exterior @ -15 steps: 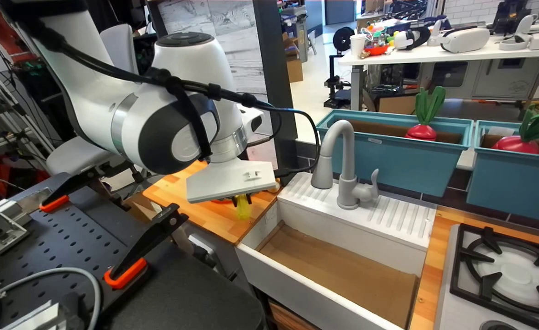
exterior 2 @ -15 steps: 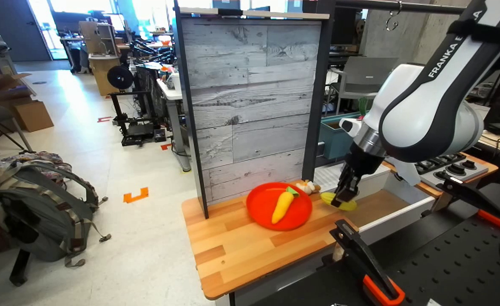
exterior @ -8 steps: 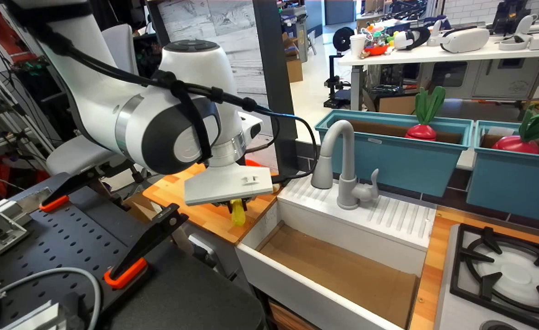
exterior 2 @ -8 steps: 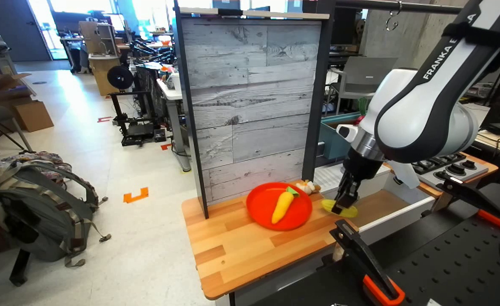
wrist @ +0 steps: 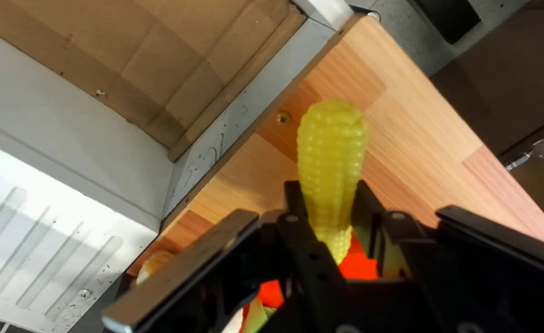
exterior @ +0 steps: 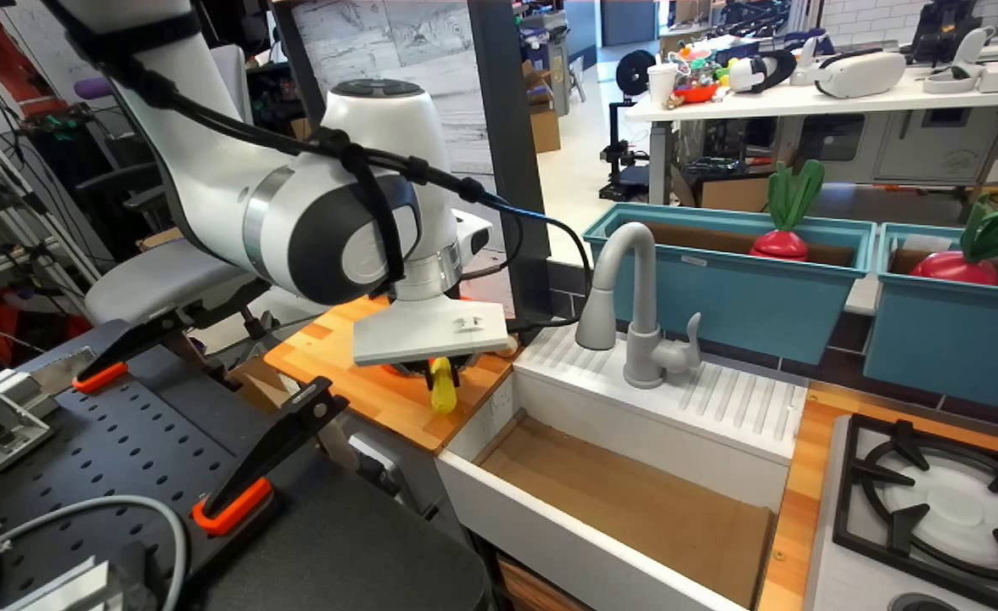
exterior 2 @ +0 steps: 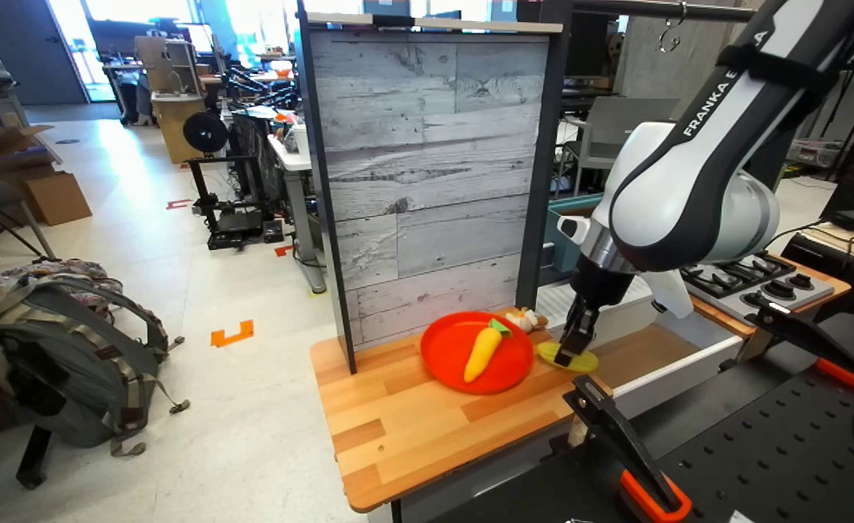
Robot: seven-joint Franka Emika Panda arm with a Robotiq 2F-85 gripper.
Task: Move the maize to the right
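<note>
- Black two-fingered gripper [wrist: 329, 195]: clamped on both sides of stubby yellow-green toy maize [wrist: 332, 148].
- Maize: over wooden countertop [exterior 2: 427, 436], near white rectangular sink [exterior: 516, 522]; contact beneath cannot be determined.
- Farther off: round red plate [exterior 2: 443, 356] bearing yellow, green-topped carrot-shaped toy [exterior 2: 482, 354].

In an exterior view the camera stands high before the apron-front sink [exterior: 541, 535], tilted down and facing the teal planters [exterior: 728, 297]. In an exterior view facing the gray wood-grain panel [exterior 2: 427, 174], the camera looks down across the butcher-block counter [exterior 2: 405, 428]. Both exterior views share sink, counter and gas cooktop [exterior: 855, 581]. The wrist view, nearest, looks along the gripper [wrist: 327, 189] at the maize [wrist: 332, 152], with counter and sink corner behind.
</note>
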